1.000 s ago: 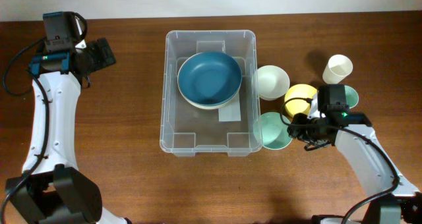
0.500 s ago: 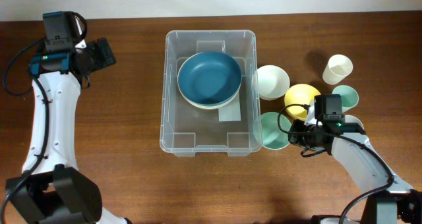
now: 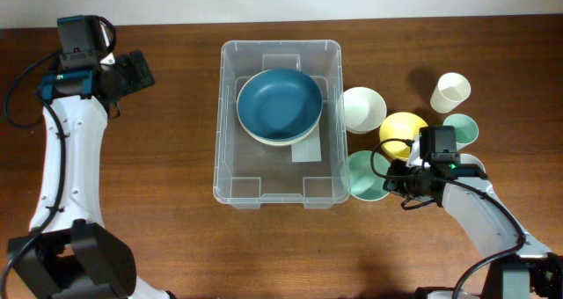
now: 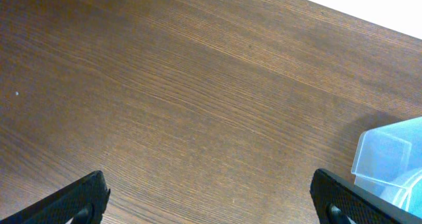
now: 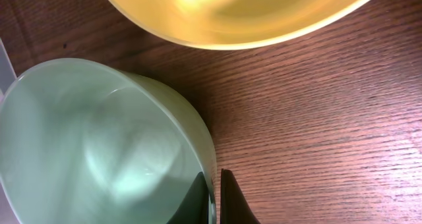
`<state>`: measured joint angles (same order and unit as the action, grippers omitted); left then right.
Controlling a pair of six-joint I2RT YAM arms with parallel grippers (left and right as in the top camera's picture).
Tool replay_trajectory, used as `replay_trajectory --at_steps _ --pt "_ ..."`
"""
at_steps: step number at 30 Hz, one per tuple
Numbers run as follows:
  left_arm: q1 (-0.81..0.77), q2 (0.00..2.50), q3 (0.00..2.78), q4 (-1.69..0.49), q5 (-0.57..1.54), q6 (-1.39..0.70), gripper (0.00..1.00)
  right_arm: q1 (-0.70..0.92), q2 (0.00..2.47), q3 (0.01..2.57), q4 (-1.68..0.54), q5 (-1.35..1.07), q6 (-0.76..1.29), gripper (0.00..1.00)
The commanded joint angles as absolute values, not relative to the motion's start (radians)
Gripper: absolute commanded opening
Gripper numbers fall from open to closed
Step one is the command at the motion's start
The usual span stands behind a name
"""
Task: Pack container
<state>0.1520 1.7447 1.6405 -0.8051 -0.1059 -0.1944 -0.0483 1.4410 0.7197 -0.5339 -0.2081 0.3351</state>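
Clear container (image 3: pixel 264 169) bears an unreadable white label (image 3: pixel 306 150); right tool (image 5: pixel 214 201) pinches green bowl (image 5: pixel 99 145), left tool (image 4: pixel 211 197) spread.

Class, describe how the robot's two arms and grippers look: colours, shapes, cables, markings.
Both the left arm and right arm have smooth white links with black joints and loose black cables. The left arm has a teal patch near the wrist; the right shows a small green light. The left gripper and right gripper are black.

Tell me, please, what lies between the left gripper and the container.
Only bare table separates the left gripper from the container, per the overhead view.
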Motion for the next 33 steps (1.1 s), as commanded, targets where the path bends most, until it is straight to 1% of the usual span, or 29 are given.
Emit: replay_trajectory --at_steps 1,4,7,11,14,16,17,18,20,21,22,23,24,25,28,30,32,33 --pt "0.154 1.733 1.657 -0.805 -0.11 -0.192 1.0 -0.054 1.431 0.726 -0.535 -0.186 0.331 0.04" --pt "0.154 1.733 1.657 -0.805 -0.11 -0.192 1.0 -0.054 1.415 0.798 -0.6 -0.162 0.331 0.04" --pt "0.154 1.733 1.657 -0.805 -0.11 -0.192 1.0 -0.054 1.412 0.951 -0.772 -0.078 0.33 0.04" --pt "0.154 1.733 1.657 -0.805 -0.11 -0.192 1.0 -0.054 1.412 1.136 -0.928 -0.025 0.322 0.04" --pt "0.154 1.733 1.657 -0.805 -0.11 -0.192 1.0 -0.054 1.412 1.24 -0.991 -0.017 0.323 0.04" --pt "0.154 1.733 1.657 -0.805 -0.11 -0.192 1.0 -0.054 1.413 1.249 -1.007 -0.016 0.323 0.04" --pt "0.154 1.733 1.657 -0.805 -0.11 -0.193 1.0 -0.054 1.415 1.245 -1.011 -0.014 0.323 0.06" --pt "0.154 1.733 1.657 -0.805 -0.11 -0.192 1.0 -0.054 1.417 1.227 -1.015 -0.014 0.323 0.24" --pt "0.154 1.733 1.657 -0.805 -0.11 -0.192 1.0 -0.053 1.416 1.172 -0.999 -0.014 0.323 0.41" --pt "0.154 1.733 1.657 -0.805 -0.11 -0.193 1.0 -0.053 1.416 1.136 -0.978 -0.014 0.323 0.46" --pt "0.154 1.733 1.657 -0.805 -0.11 -0.192 1.0 -0.053 1.416 1.057 -0.92 -0.022 0.323 0.57" --pt "0.154 1.733 1.657 -0.805 -0.11 -0.192 1.0 -0.053 1.417 0.999 -0.869 -0.042 0.323 0.64" --pt "0.154 1.733 1.657 -0.805 -0.11 -0.192 1.0 -0.053 1.417 0.911 -0.78 -0.088 0.323 0.73" --pt "0.154 1.733 1.657 -0.805 -0.11 -0.192 1.0 -0.053 1.417 0.868 -0.731 -0.116 0.323 0.77" --pt "0.154 1.733 1.657 -0.805 -0.11 -0.193 1.0 -0.053 1.417 0.784 -0.628 -0.147 0.323 0.8" --pt "0.154 1.733 1.657 -0.805 -0.11 -0.192 1.0 -0.053 1.417 0.755 -0.599 -0.147 0.323 0.81" --pt "0.154 1.733 1.657 -0.805 -0.11 -0.192 1.0 -0.053 1.417 0.75 -0.585 -0.147 0.323 0.76" --pt "0.154 1.733 1.657 -0.805 -0.11 -0.192 1.0 -0.053 1.417 0.75 -0.583 -0.147 0.323 0.75"
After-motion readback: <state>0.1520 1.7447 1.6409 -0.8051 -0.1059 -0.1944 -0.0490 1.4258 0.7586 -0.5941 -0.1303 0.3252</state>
